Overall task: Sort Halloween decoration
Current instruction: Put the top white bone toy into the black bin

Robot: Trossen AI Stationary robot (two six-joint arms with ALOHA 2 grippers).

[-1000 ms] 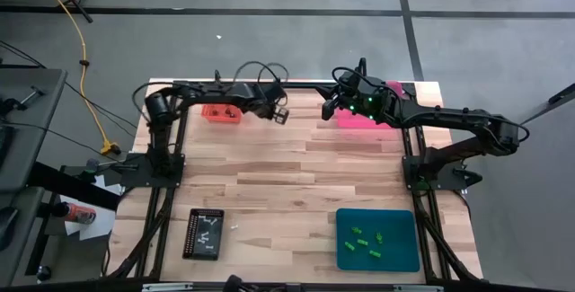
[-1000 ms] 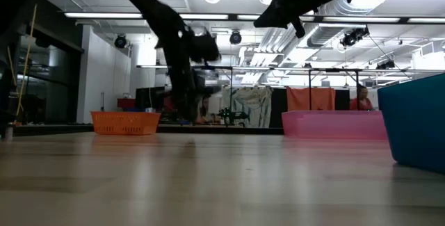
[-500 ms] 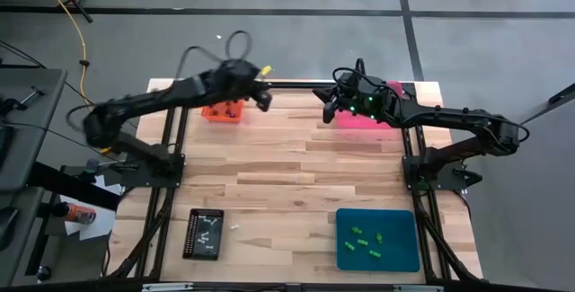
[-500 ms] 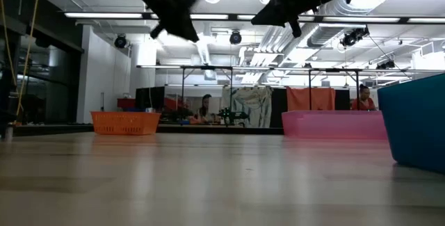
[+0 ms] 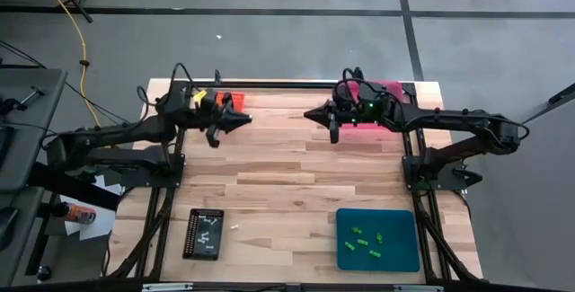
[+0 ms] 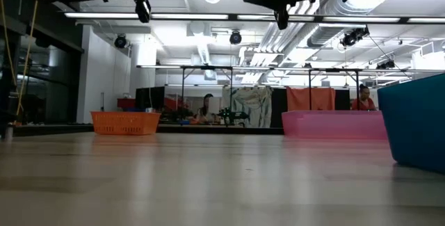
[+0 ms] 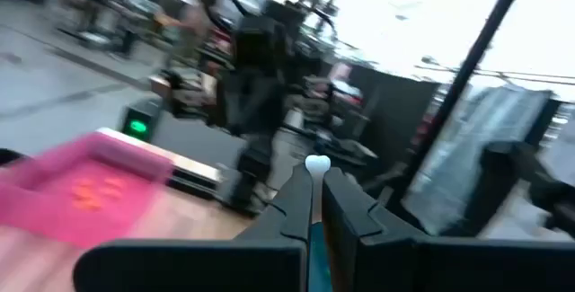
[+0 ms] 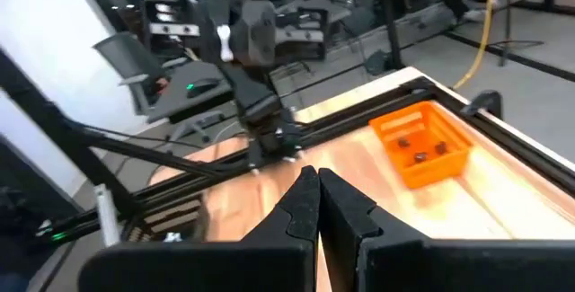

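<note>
Overhead and wrist views of a two-arm sorting rig. The wooden table (image 5: pixel 287 175) carries four trays, one near each corner: an orange tray (image 5: pixel 230 101) and a pink tray (image 5: pixel 388 88) along the far edge, a black tray (image 5: pixel 204 234) and a teal tray (image 5: pixel 378 239) along the near edge.

The Halloween decoration is already grouped by colour, which suggests one tray per kind: bright green trinkets (image 5: pixel 364 241) lie scattered in the teal tray, white pieces (image 5: pixel 207 232) in the black tray, dark brown pieces (image 8: pixel 420 151) in the orange tray, and orange pieces (image 7: pixel 92 192) in the pink tray. One small white speck (image 5: pixel 235 227) lies on the bare table just beside the black tray; whether it is a stray trinket cannot be told.

The left hand (image 5: pixel 243 120) hangs above the table just inward of the orange tray, its fingers closed on a small white piece. The right hand (image 5: pixel 310 113) hangs just inward of the pink tray, fingers pressed together and empty. The two tips point toward each other across the gap between the far trays, well above the table surface in the low view; this raised, closed posture looks like a transit pose rather than an approach. The sort appears nearly complete.
</note>
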